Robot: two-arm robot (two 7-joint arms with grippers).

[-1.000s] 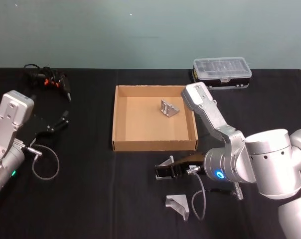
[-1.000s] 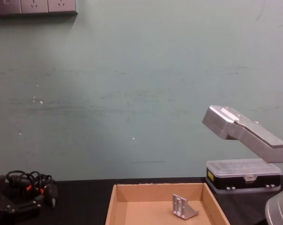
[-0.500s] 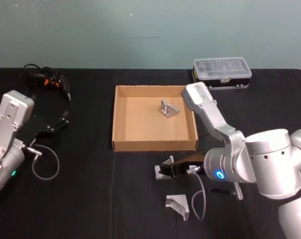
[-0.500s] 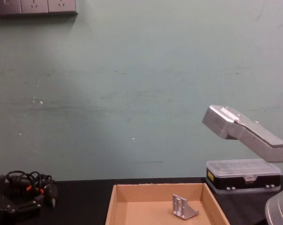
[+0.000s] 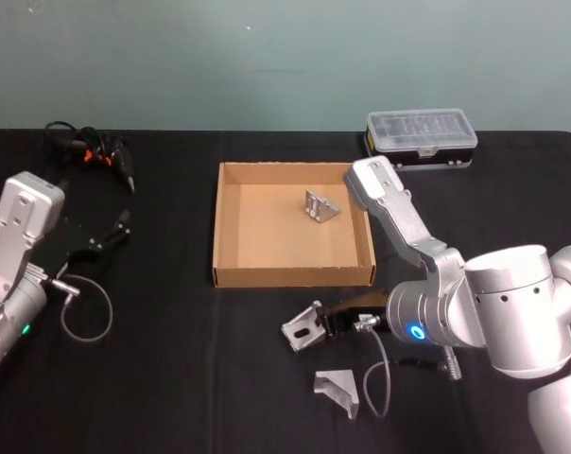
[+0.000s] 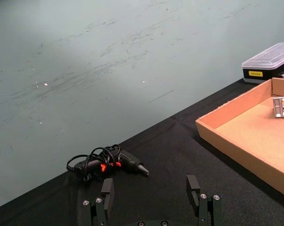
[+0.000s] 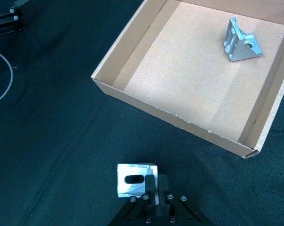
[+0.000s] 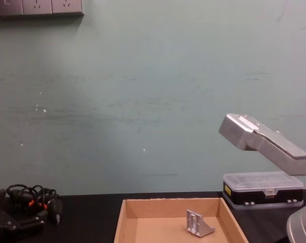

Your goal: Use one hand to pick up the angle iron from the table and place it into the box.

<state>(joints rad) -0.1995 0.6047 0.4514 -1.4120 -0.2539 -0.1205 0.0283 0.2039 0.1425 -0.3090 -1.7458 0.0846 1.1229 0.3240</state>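
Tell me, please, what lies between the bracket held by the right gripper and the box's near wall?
Only bare table separates the bracket from the box, as the right wrist view shows.

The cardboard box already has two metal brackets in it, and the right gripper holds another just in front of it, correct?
Not quite. The box has one bracket in it, not two, as the right wrist view shows. The right gripper does hold another bracket just in front of it. The left gripper is parked, open.
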